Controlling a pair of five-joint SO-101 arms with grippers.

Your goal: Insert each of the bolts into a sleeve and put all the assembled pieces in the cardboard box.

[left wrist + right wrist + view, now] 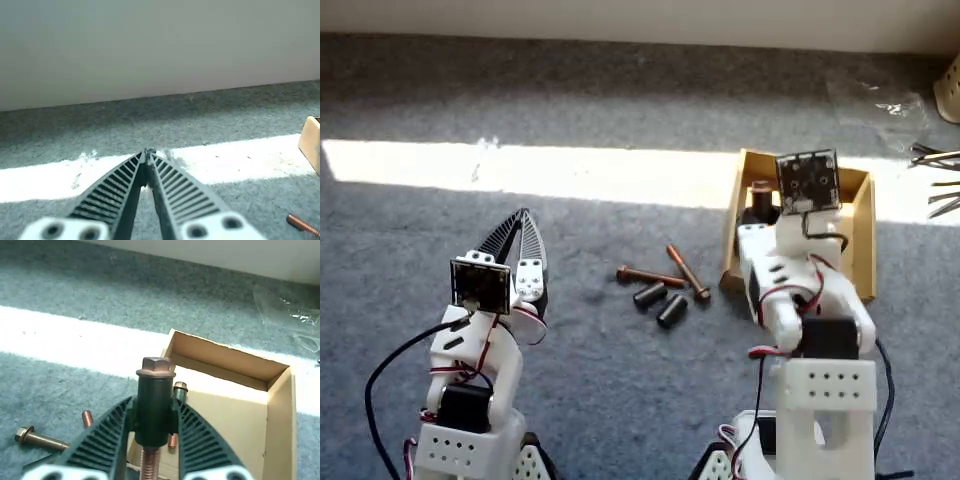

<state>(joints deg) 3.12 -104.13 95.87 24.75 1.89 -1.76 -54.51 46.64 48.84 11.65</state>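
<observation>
My right gripper is shut on a black sleeve with a copper bolt through it, held upright over the left side of the open cardboard box. Another bolt shows just behind the fingers, within the box's outline. In the high view, two loose bolts and two black sleeves lie on the carpet left of the box. My left gripper is shut and empty, left of the parts and apart from them; its tips meet above the carpet.
A sunlit strip crosses the grey carpet. A clear plastic bag and several dark rods lie at the far right, with a white object at the edge. A pale wall bounds the far side.
</observation>
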